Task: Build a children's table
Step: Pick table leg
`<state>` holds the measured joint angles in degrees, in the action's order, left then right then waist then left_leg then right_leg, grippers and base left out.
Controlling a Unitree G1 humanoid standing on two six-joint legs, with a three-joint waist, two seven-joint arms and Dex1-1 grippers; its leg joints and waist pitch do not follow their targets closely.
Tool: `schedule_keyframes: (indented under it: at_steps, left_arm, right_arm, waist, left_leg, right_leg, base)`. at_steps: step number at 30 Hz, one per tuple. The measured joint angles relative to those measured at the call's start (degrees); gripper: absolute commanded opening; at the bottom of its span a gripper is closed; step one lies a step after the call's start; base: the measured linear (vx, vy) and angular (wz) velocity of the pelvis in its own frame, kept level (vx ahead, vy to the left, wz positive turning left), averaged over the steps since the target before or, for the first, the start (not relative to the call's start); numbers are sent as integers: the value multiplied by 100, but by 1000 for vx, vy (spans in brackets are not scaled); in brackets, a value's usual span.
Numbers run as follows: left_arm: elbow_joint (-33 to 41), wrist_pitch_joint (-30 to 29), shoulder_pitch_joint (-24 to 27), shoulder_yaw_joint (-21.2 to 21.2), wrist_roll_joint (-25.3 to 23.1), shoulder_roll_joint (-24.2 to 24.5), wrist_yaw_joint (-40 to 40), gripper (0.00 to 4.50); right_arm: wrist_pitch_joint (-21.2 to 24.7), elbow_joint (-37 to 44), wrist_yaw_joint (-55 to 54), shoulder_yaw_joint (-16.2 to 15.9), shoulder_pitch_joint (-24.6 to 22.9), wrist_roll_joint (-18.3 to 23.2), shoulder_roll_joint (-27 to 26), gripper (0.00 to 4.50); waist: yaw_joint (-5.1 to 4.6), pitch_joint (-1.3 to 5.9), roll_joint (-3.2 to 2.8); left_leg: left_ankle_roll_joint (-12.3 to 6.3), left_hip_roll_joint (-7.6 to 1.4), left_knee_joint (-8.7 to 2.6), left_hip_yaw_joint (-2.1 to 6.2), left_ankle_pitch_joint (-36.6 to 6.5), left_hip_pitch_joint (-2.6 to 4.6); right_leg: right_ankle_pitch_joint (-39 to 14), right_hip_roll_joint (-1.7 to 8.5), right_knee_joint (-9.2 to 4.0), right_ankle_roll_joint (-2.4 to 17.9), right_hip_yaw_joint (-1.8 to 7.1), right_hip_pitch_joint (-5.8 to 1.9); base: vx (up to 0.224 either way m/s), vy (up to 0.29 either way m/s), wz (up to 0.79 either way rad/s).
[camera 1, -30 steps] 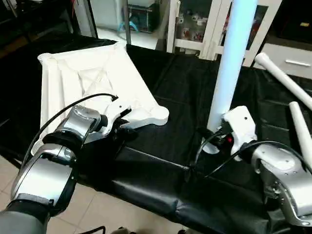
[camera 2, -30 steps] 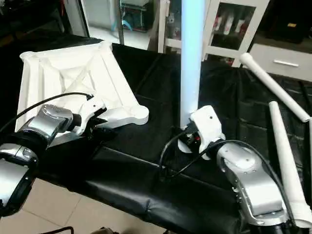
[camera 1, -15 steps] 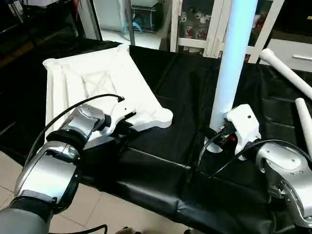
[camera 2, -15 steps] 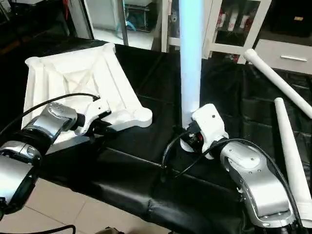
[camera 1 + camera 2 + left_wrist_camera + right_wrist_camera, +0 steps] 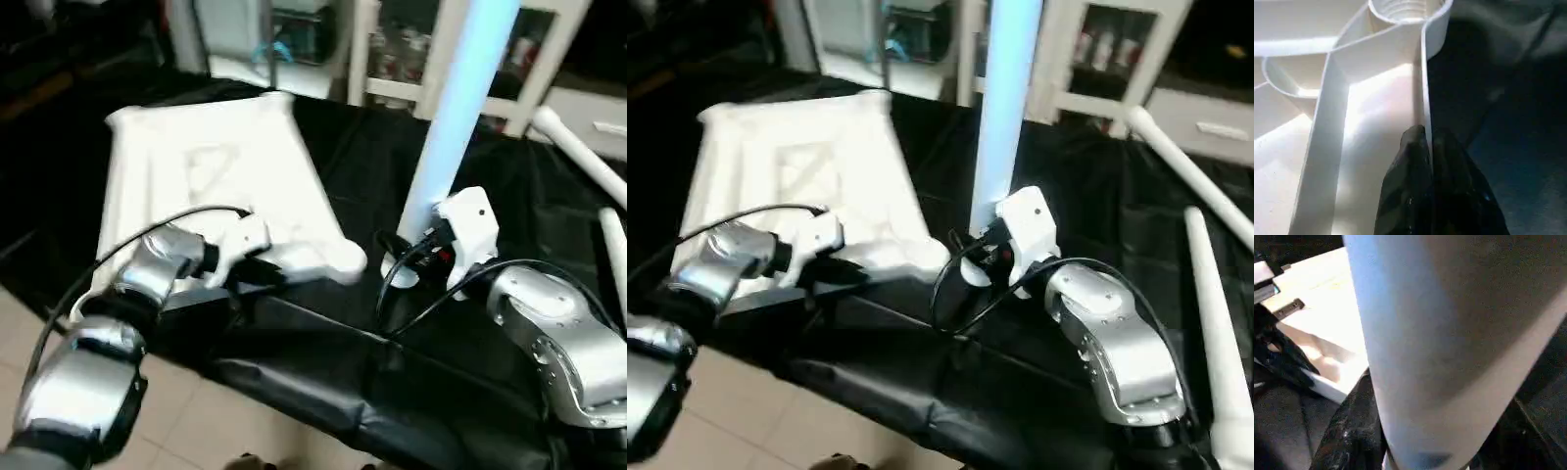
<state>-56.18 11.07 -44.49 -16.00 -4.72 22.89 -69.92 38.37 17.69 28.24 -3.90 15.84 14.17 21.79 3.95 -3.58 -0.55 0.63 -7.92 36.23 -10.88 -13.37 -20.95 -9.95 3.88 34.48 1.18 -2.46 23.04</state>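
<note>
The white tabletop (image 5: 211, 176) lies ribbed side up on the black-covered work table (image 5: 323, 392), and I place everything else by it. My left gripper (image 5: 1428, 139) sits at its near edge, close to the near corner socket (image 5: 1406, 10); my two black fingers (image 5: 1410, 156) are pinched together on the thin upright rim wall there, one finger inside the rim and one outside, so I am gripping the tabletop itself.

Just beside that near corner, toward my right arm, is one white leg (image 5: 1004, 108), upright, its foot clear of the black cover. My right gripper (image 5: 994, 257) is clamped around its lower end, a finger (image 5: 1352, 431) on either side of the tube, holding it vertical and apart from the tabletop.

Farther from the tabletop, past the upright leg, two more legs lie on the black cover: a slanted leg (image 5: 1190, 191) farther off and a nearer leg (image 5: 1215, 323) running toward me.
</note>
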Motion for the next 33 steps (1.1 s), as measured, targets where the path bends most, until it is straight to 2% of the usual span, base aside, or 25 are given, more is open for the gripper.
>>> schedule_keyframes:
  at_steps: [3, 11, 13, 16, 19, 30, 33]
  left_arm:
    - [313, 183, 220, -42, -19, 32, -4, 7]
    - [812, 263, 510, -87, -103, -9, 42, 7]
    - [860, 163, 515, -78, -94, -4, 8, 47]
    - [962, -83, 518, -61, 60, -39, -111, 65]
    - [1008, -123, 517, -62, 68, -54, -154, 103]
    - [737, -405, 310, -71, -111, -13, -72, 103]
    - [737, -607, 296, -65, -49, 12, -136, 76]
  right_arm:
    - [-12, -142, 107, 24, 226, 132, -38, 186]
    - [-26, -323, 147, 474, 378, 376, -54, 186]
    - [-25, -322, 102, 563, 378, 433, -118, 186]
    - [-26, -322, 58, 566, 301, 432, -143, 186]
    - [-21, -322, 0, 571, 162, 454, -259, 186]
    - [182, 32, -49, 659, 9, 809, -381, 186]
    - [279, 71, -45, 663, 15, 873, -384, 186]
  waist:
    - [-27, 2, 6]
    - [-21, 5, 0]
    - [-21, 5, -1]
    - [-17, 5, 0]
    - [-43, 0, -16]
    - [-126, 0, -59]
    - [-162, 0, -58]
  left_leg:
    - [-15, 1, -2, -92, 6, 12]
    - [-22, 2, -1, -186, 10, 27]
    - [-23, 2, -1, -190, 11, 26]
    - [-27, 1, -1, -192, 9, 16]
    - [-32, 1, -2, -192, 5, 1]
    - [-30, -2, -2, -190, 6, 8]
    - [-30, -2, -2, -190, 7, 8]
  right_leg:
    - [-3, 63, 23, -5, 8, 1]
    - [-19, 131, 51, -33, 9, -3]
    - [-20, 132, 51, -33, 9, -3]
    - [-20, 133, 48, -34, 6, 1]
    - [-20, 133, 47, -34, 4, 16]
    - [-20, 131, 53, -34, 5, 16]
    - [-20, 131, 53, -34, 5, 15]
  base:
    - [0, 0, 0]
    - [0, 0, 0]
    - [0, 0, 0]
    - [0, 0, 0]
    - [0, 0, 0]
    - [0, 0, 0]
    - [0, 0, 0]
